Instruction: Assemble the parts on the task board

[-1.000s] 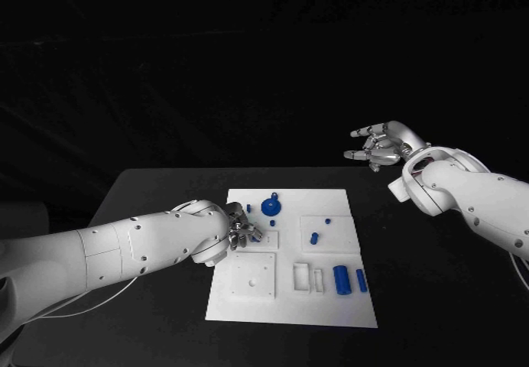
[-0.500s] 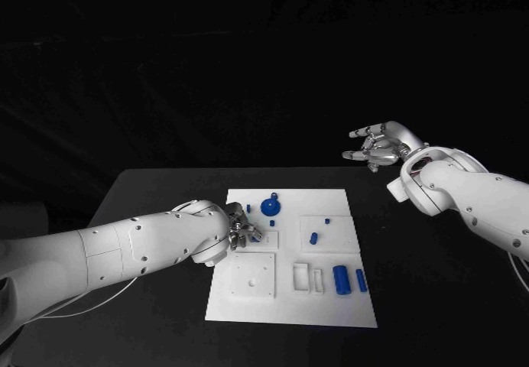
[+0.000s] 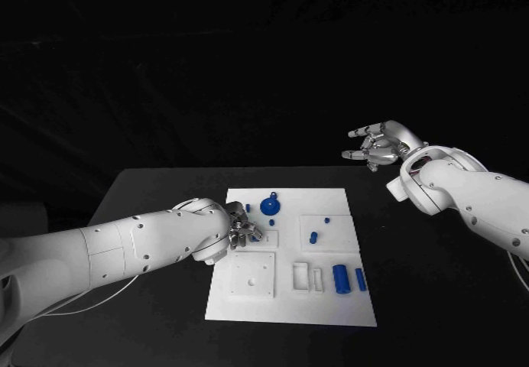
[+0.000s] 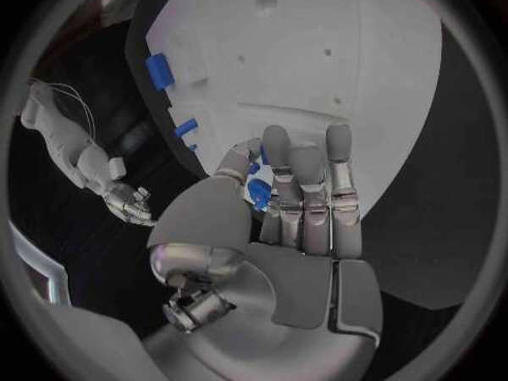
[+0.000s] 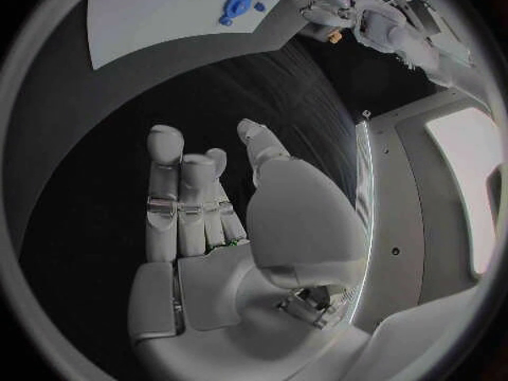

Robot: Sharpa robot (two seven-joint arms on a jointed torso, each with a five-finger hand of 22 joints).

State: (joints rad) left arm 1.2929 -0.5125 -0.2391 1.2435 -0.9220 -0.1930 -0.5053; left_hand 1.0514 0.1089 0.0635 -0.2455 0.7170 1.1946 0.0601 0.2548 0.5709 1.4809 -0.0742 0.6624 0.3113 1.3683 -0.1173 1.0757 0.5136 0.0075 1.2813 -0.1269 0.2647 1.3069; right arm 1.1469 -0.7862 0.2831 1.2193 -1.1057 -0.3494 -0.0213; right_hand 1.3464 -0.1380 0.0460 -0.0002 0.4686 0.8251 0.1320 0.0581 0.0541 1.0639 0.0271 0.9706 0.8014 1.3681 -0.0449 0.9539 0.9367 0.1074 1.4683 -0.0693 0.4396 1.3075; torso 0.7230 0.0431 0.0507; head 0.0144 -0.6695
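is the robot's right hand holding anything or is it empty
Empty. The right hand is raised off to the side of the task board, its fingers extended and apart with nothing between them in the right wrist view.

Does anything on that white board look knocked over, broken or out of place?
Nothing stands out. The task board lies flat on the table, and the blue parts rest tidily on it. The left robot hand is down at the board; the right robot hand hangs above the table with nothing in it.
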